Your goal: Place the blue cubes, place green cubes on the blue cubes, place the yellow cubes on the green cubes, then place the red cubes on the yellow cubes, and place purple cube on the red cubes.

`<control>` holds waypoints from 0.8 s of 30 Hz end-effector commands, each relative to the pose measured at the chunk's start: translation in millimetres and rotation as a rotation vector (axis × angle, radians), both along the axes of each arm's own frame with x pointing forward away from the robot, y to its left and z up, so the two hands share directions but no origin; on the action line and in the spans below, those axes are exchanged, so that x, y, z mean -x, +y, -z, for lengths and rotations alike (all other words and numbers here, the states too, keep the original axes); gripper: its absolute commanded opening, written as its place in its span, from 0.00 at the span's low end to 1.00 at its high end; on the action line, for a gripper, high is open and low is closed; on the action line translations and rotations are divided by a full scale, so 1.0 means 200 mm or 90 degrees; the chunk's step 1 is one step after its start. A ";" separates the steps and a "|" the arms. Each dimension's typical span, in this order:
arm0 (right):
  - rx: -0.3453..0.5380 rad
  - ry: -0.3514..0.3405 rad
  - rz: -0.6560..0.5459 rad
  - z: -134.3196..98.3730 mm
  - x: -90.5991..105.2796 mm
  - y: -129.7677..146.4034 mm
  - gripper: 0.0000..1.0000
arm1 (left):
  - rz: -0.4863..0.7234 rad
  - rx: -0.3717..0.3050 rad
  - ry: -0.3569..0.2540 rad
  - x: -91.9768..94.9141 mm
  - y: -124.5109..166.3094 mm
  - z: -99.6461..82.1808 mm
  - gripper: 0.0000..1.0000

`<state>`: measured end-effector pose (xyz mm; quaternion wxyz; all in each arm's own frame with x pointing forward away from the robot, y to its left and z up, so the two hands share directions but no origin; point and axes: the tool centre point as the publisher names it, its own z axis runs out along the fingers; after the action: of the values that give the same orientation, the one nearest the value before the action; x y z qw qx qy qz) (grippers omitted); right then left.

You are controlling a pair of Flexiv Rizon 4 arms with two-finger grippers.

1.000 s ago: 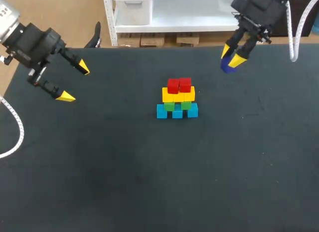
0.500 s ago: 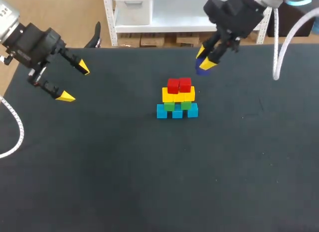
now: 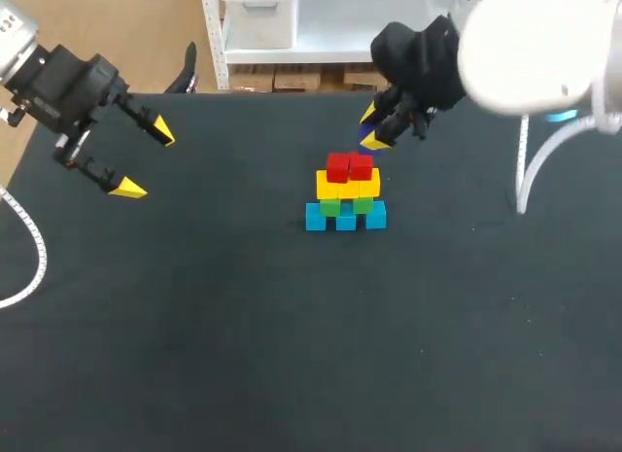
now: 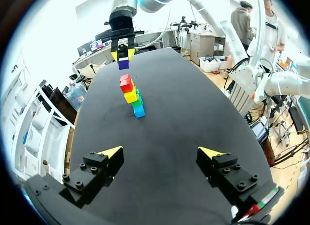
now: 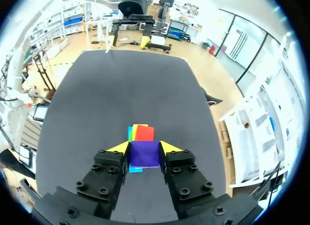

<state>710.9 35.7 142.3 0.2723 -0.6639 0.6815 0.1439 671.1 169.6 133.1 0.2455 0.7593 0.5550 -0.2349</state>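
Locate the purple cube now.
Right wrist view: the purple cube is held in the right gripper, in the air close by the red cubes, higher than them and not touching.

The purple cube point(image 5: 145, 154) sits level, gripped from both sides between the fingers of the right gripper point(image 5: 145, 148), off the table. Just below and ahead of that gripper stands the stack: blue cubes point(image 3: 345, 217) lowest, then green cubes point(image 3: 342, 206), yellow cubes point(image 3: 347, 188), and red cubes point(image 3: 350, 166) on top.

Head view overhead, wrist views facing each other, right nearest, all sharing cube stack point(image 3: 345, 194)
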 end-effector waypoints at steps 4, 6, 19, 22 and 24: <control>0.001 -0.113 0.067 0.03 0.01 0.04 0.00 | 0.001 0.001 -0.002 0.00 0.00 0.00 1.00; 0.000 -0.106 0.059 0.03 0.00 0.05 0.00 | 0.001 0.001 -0.002 0.00 0.00 0.00 1.00; 0.005 -0.078 0.046 0.06 -0.02 0.08 0.00 | 0.001 0.001 -0.002 0.00 0.00 0.00 1.00; 0.005 -0.070 0.035 0.07 -0.03 0.09 0.00 | 0.001 0.001 -0.002 0.00 0.00 0.00 1.00; 0.003 -0.067 0.028 0.07 -0.03 0.10 0.00 | 0.001 0.001 -0.002 0.00 0.00 0.00 1.00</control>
<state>709.6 54.7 129.1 0.3157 -0.6511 0.6848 0.0868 671.1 169.6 133.1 0.2455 0.7593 0.5550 -0.2349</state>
